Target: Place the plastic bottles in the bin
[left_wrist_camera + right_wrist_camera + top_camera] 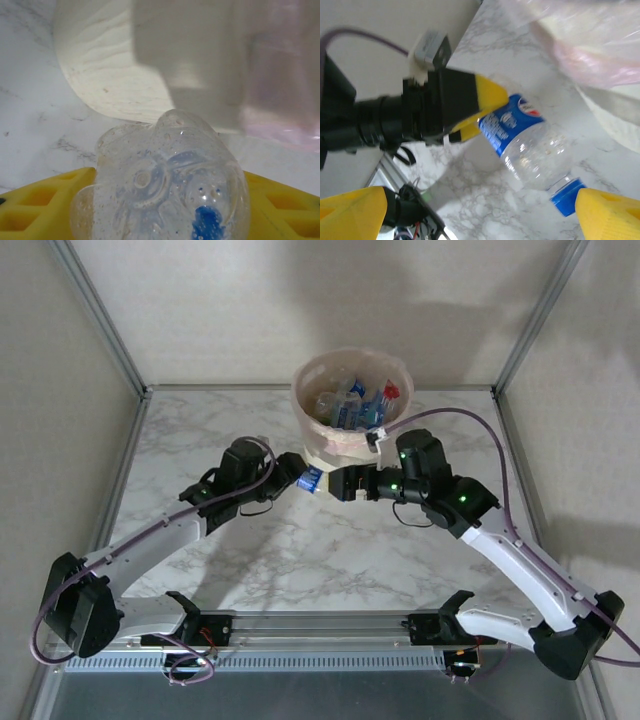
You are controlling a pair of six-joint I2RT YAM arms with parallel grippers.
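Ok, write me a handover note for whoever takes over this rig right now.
Left gripper: shut on a clear blue-label bottle, held by the near wall of the bin.
Right gripper: jaws open, either side of that bottle's cap end, not gripping.
Done: several bottles lie in the bin.
Left: get the held bottle into the bin.

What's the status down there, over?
Left fingers clamped on clear blue-label bottle. Right fingers wide open, cap end between them. Bin close behind; nothing in the way.

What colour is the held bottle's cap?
Blue: the cap of the bottle shows best in the right wrist view.
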